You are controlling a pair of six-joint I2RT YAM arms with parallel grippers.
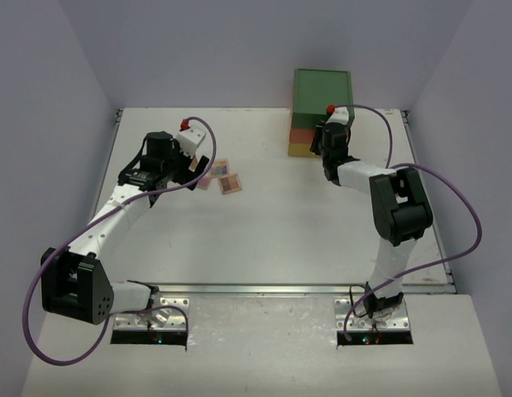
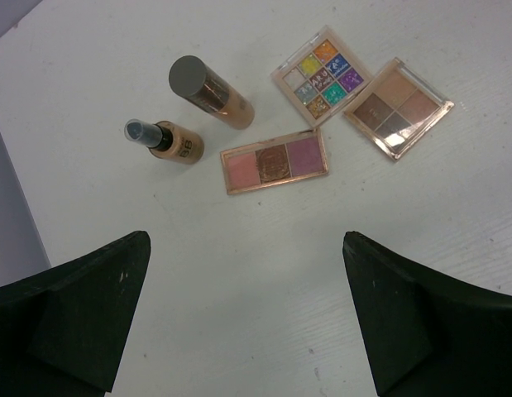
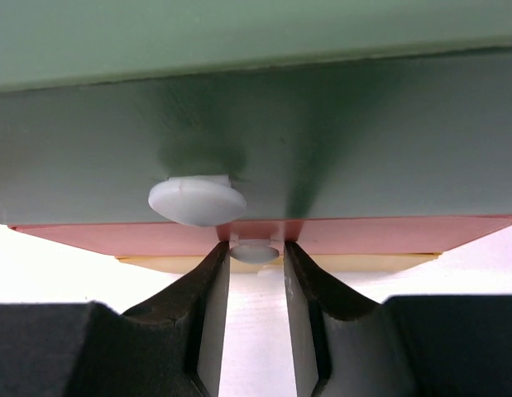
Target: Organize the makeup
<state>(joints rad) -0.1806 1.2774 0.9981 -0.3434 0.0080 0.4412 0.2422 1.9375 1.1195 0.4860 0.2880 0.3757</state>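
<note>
The right gripper has its jaws drawn narrow around the small white knob of the red drawer. Whether the fingers press the knob or stand just clear of it is hard to tell. Above sits a larger white knob on the green drawer, and only a thin yellow strip shows below. From the top view these belong to the drawer chest at the table's back edge, just right of centre, its front partly blocked by the arm.

The left gripper is spread wide and holds nothing, hovering over the white table on its left half. Beyond its fingers are a grey-capped amber bottle and a dark-capped amber bottle with dark print too small to read. Just to the right lie a three-pan blush palette, a nine-pan glitter palette with pale, unreadable lettering, and a four-pan brown palette edge to edge with it
</note>
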